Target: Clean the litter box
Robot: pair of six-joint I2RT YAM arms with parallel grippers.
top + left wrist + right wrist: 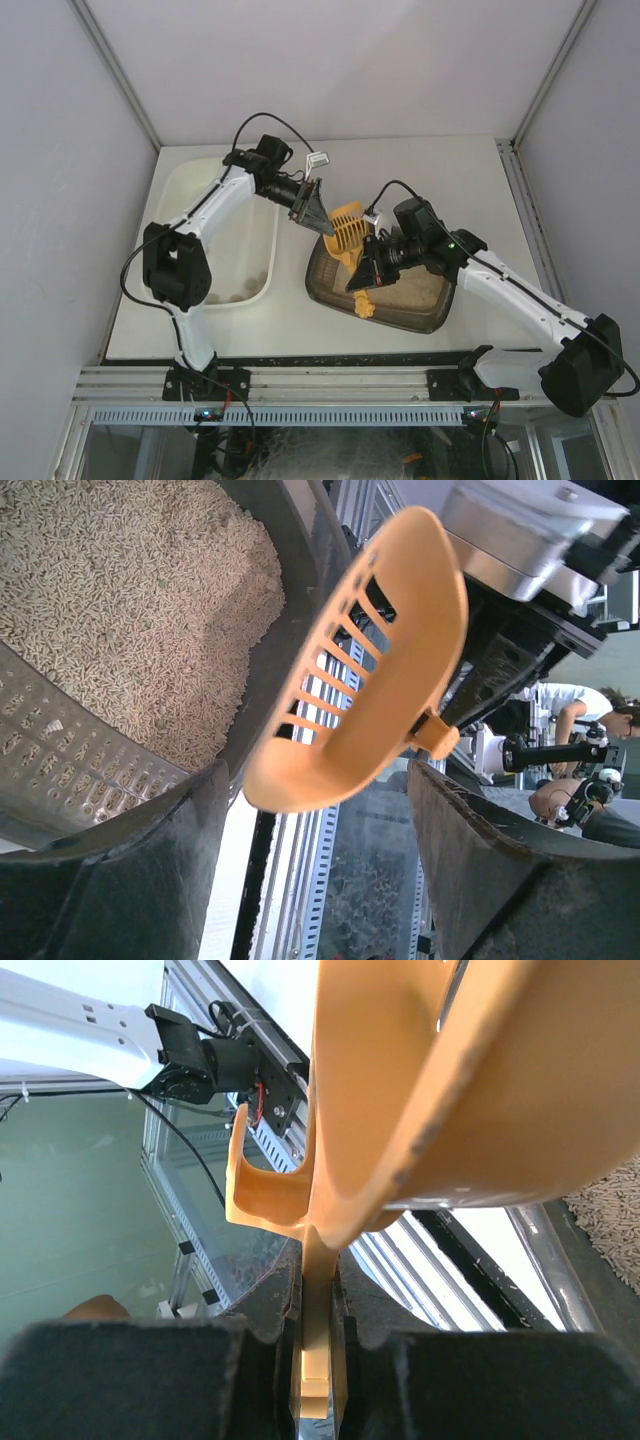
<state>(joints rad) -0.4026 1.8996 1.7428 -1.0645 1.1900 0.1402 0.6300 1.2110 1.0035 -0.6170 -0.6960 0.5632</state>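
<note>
Closest to view, the right gripper (318,1355) has its jaws clamped together on the flat handle of an orange scoop (450,1080). The scoop's slotted bowl is tipped up over the far left corner of the litter box (425,312), and the handle's end sticks out past the fingers above its near left edge. That dark tray sits on the table (430,170) in front of the right arm, with pale sandy litter (130,600) spread across its floor. Reaching in from the left of the litter box, the left gripper (316,214) points at the scoop's bowl with its jaws apart, one finger on either side of the bowl's rim; whether either pad touches it I cannot tell. Just left of the litter box stands a bigger white tub (250,215), with a few small brown lumps (237,295) gathered in the corner nearest the litter box's near left end.
</note>
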